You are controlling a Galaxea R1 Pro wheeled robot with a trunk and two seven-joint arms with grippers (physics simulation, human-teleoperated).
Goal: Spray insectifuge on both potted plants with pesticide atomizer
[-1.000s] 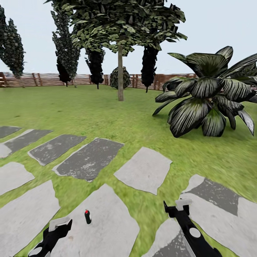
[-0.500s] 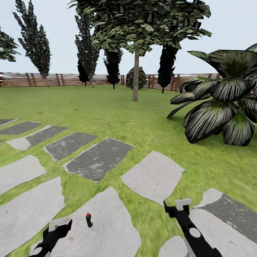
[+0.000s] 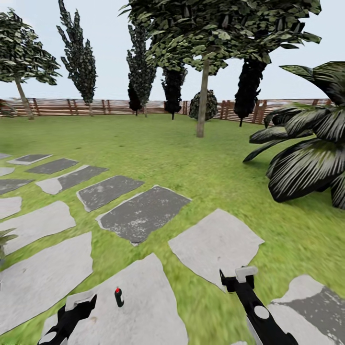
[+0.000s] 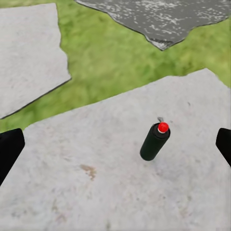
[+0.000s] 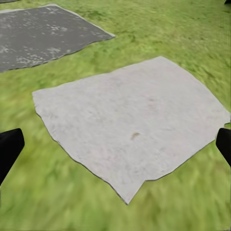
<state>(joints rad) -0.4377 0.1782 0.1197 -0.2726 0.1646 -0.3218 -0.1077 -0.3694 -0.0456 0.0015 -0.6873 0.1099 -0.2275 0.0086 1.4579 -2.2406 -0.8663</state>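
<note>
The pesticide atomizer (image 3: 118,297) is a small dark bottle with a red cap, standing upright on a pale stepping stone (image 3: 143,306). My left gripper (image 3: 81,303) hovers just left of it, open and apart from it. In the left wrist view the atomizer (image 4: 155,141) stands between the spread fingertips (image 4: 9,149), nearer the right one. My right gripper (image 3: 238,277) is open over another pale stone (image 5: 130,120) and holds nothing. A few pointed green leaves (image 3: 5,235) poke in at the left edge; I cannot tell whether they belong to one of the potted plants.
Grey stepping stones (image 3: 141,215) cross the lawn. A big striped broad-leaved bush (image 3: 311,158) stands at the right. A tree trunk (image 3: 202,100) rises mid-lawn, with dark trees and a brown slatted fence (image 3: 96,106) behind.
The whole picture has shifted right, so the camera has turned left. Both grippers and the atomizer keep about the same places in the view.
</note>
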